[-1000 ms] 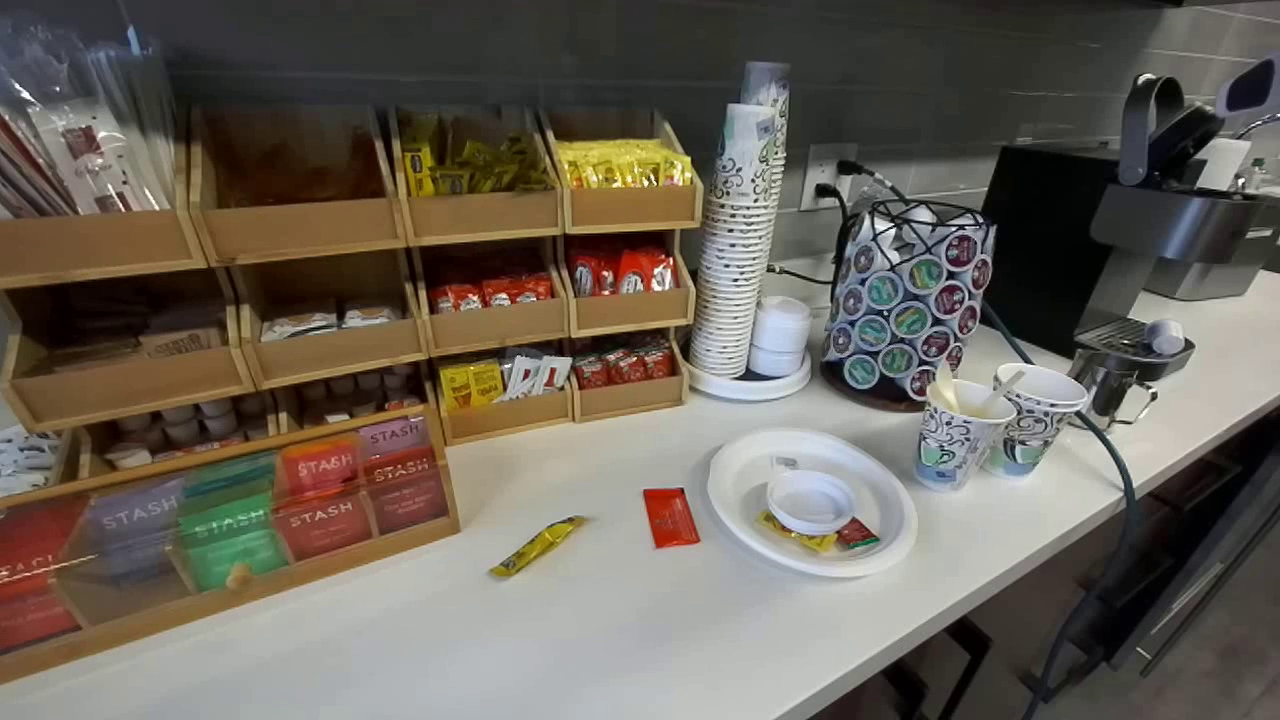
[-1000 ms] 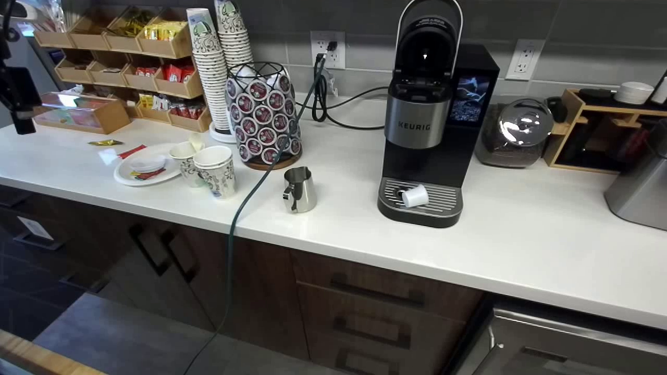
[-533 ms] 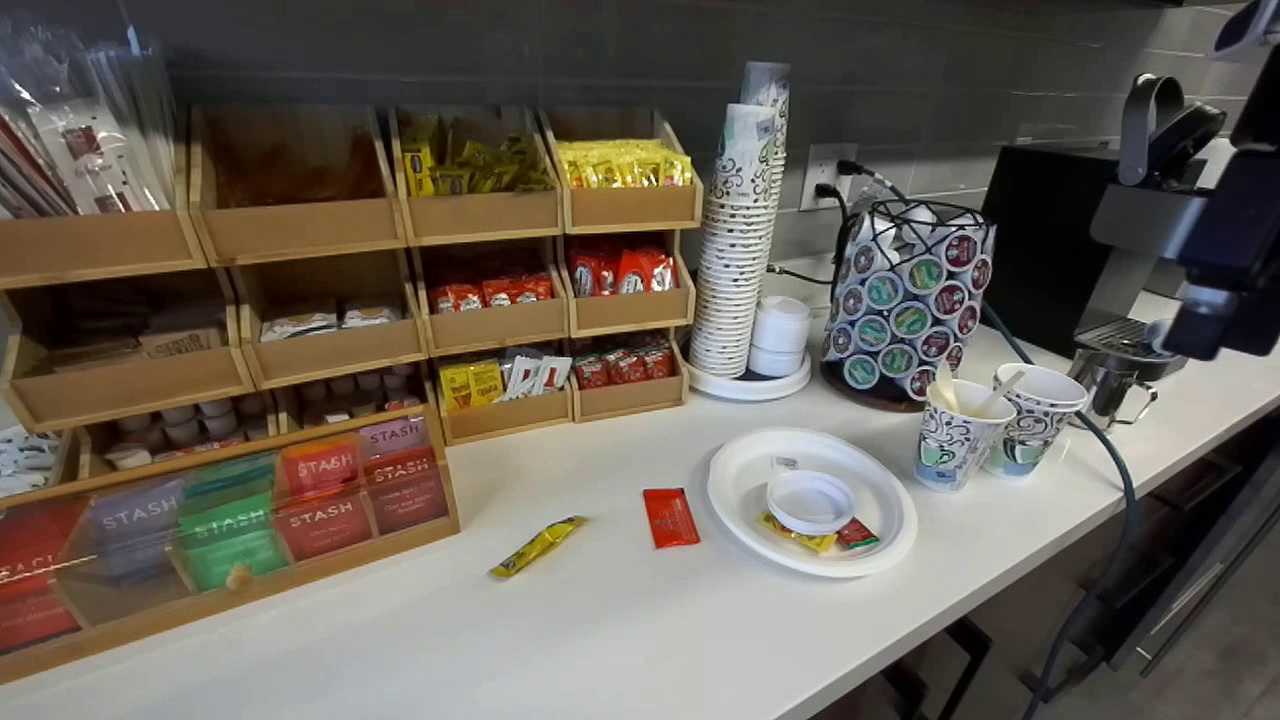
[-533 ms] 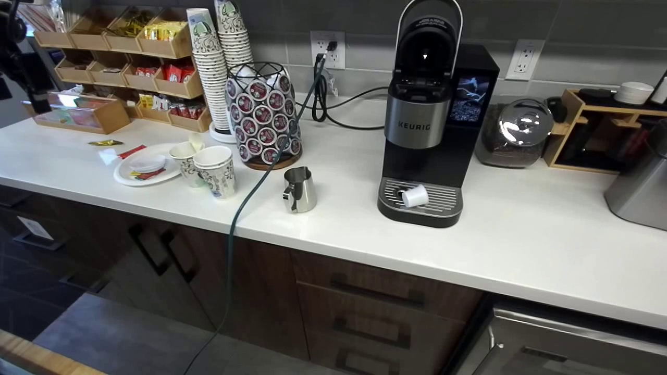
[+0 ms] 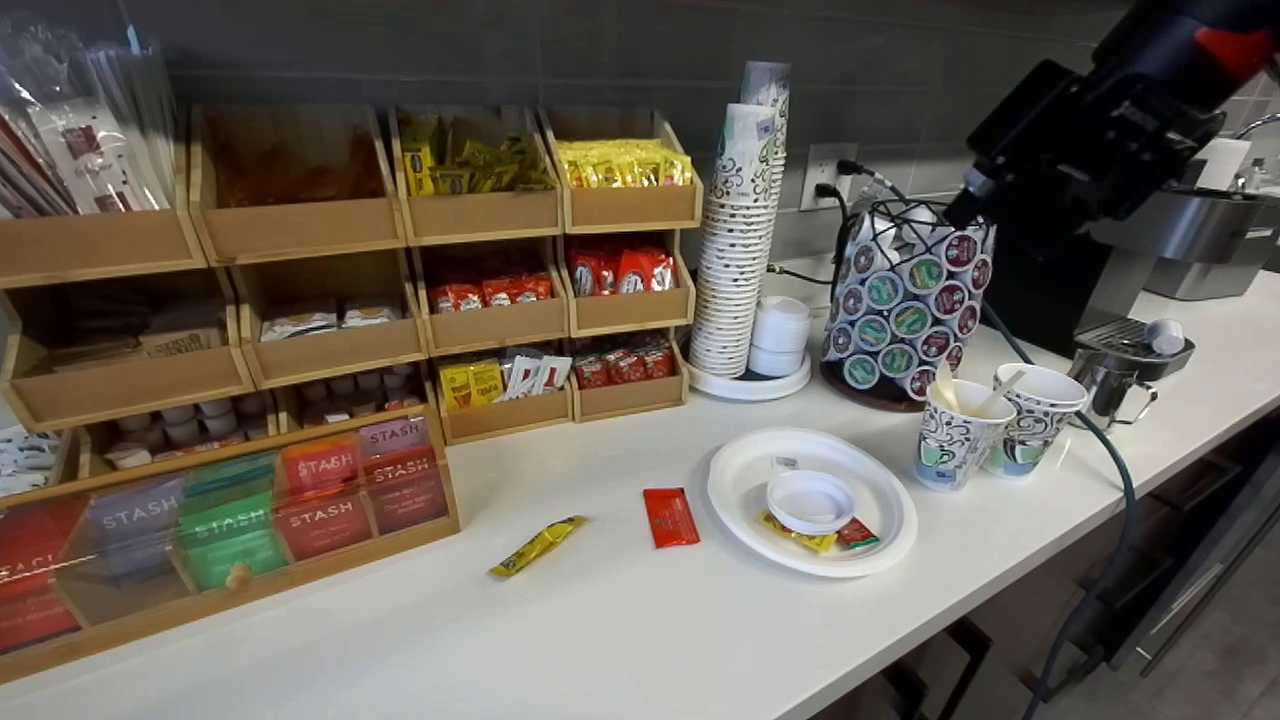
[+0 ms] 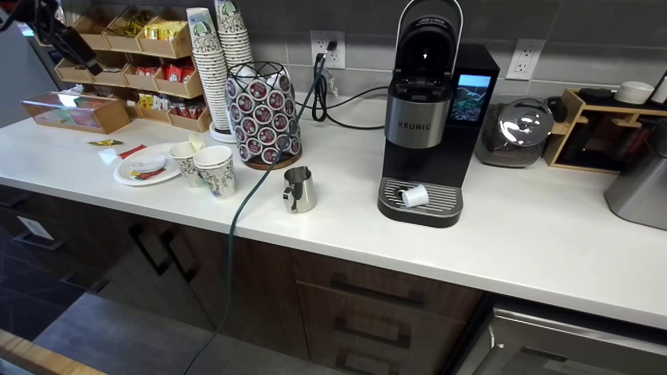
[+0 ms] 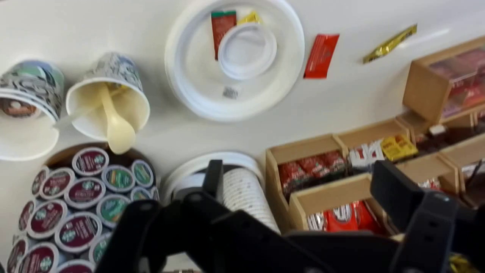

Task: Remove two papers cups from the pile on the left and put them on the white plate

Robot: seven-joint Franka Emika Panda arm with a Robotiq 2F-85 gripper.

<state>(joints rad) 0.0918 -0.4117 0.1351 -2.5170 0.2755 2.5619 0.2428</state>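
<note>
Hanging above the counter [image 5: 600, 640], the fingers [image 7: 396, 191] are spread wide in the wrist view and hold nothing, so I judge the job to be at its outset, before any grasp. The pile [image 5: 728, 290] stands on a round white stand [image 5: 755, 392], next to the taller column [image 6: 233, 36], and the paper cups [image 5: 745, 150] to be taken are presumably the ones at its top. In both exterior views the fingers show well apart from it. The white plate [image 5: 745, 490] lies on the counter in front of the stand; it carries a shallow white dish [image 5: 812, 503], a yellow packet [image 7: 251, 18] and a red packet [image 7: 222, 32], but no cup from the pile. Two loose patterned cups [image 5: 955, 445] stand just beside the plate, one with a spoon [image 7: 120, 132] inside; I take them not to count toward the task. Nothing, then, looks done, and everything seems left: coming to the pile, drawing off two cups without toppling the rest, carrying them across, and setting them on the plate, where the dish and packets take up part of the floor and each cup will need a bare spot.
</note>
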